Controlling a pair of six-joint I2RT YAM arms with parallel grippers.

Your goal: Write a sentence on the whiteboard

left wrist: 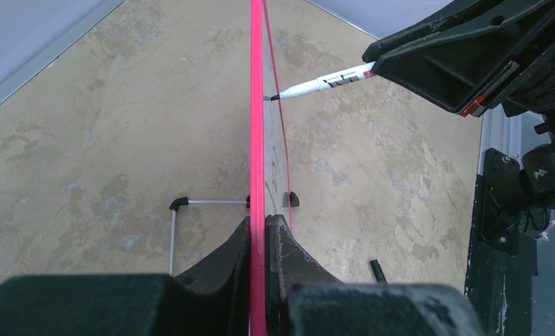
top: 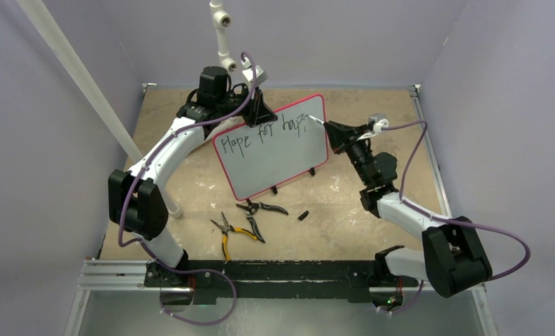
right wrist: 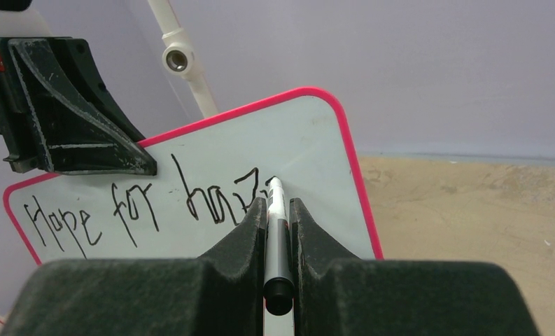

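Note:
The whiteboard stands tilted on the table on its small black feet, its frame red-pink. My left gripper is shut on the board's top edge; in the left wrist view the fingers pinch the red frame edge-on. My right gripper is shut on a white and grey marker, whose tip touches the board near its upper right. The sentence reads "Hope for hap" in black, and its last letter sits at the marker tip.
Two pairs of pliers lie in front of the board, one black and one with yellow handles. A small black marker cap lies to their right. A white pipe hangs at the back, and a slanted white pole crosses the left.

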